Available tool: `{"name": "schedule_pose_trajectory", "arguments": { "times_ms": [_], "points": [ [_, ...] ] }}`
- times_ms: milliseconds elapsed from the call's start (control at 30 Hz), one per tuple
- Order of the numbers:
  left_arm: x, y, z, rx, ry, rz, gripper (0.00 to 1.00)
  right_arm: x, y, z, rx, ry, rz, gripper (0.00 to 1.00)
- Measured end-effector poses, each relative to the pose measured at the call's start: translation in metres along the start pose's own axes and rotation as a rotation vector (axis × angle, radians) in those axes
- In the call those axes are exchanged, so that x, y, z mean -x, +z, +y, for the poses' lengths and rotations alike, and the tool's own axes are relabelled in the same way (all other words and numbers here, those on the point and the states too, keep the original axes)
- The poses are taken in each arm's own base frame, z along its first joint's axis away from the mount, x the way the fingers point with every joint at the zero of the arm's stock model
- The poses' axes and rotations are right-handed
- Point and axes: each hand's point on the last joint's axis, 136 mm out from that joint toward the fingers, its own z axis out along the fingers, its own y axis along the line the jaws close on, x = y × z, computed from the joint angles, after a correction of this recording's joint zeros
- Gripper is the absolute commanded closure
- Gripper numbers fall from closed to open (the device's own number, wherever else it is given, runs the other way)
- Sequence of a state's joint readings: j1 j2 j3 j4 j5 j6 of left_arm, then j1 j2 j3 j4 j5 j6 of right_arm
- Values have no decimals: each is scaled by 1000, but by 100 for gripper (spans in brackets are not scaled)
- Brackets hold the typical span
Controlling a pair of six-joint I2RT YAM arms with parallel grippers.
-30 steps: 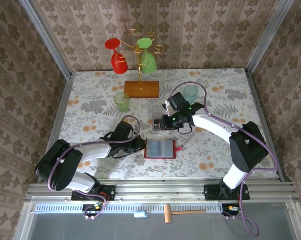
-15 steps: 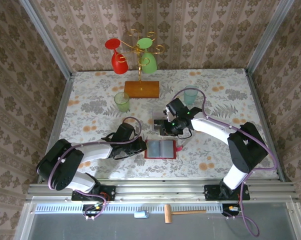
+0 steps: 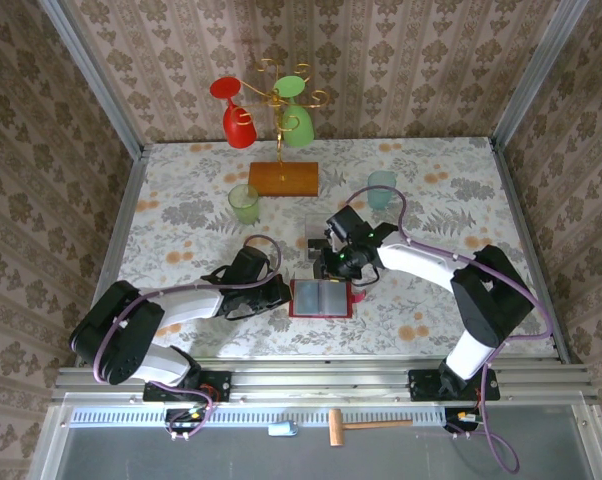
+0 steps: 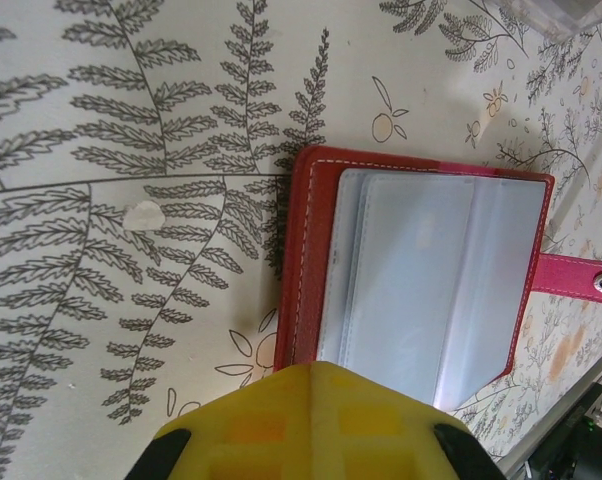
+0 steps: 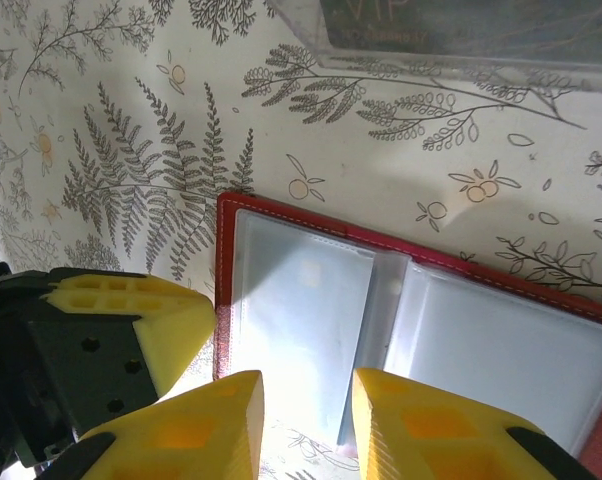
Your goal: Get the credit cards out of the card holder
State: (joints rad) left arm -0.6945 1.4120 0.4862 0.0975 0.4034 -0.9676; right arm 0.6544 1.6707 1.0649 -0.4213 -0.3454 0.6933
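Both arms converge: right pincer [image 5: 309,400] has swung over the card holder [image 5: 431,340], parted, for another card; left pincer [image 5: 196,320] clenched beside it.

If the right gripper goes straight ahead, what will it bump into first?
Most likely the open card holder, at its clear inner pocket: the right gripper points right at it. How near is hard to tell.
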Motion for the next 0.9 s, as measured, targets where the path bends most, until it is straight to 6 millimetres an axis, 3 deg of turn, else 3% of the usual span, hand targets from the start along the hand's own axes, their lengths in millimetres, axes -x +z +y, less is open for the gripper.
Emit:
{"name": "schedule_pose_trajectory", "arguments": {
  "times_ms": [533, 900],
  "points": [
    [-2, 2, 3, 10, -6, 9, 98, -20, 27, 2, 0, 37, 59, 64],
    [-3, 2, 4, 11, -7, 14, 98, -31, 45, 2, 37, 67, 103, 65]
  ]
}}
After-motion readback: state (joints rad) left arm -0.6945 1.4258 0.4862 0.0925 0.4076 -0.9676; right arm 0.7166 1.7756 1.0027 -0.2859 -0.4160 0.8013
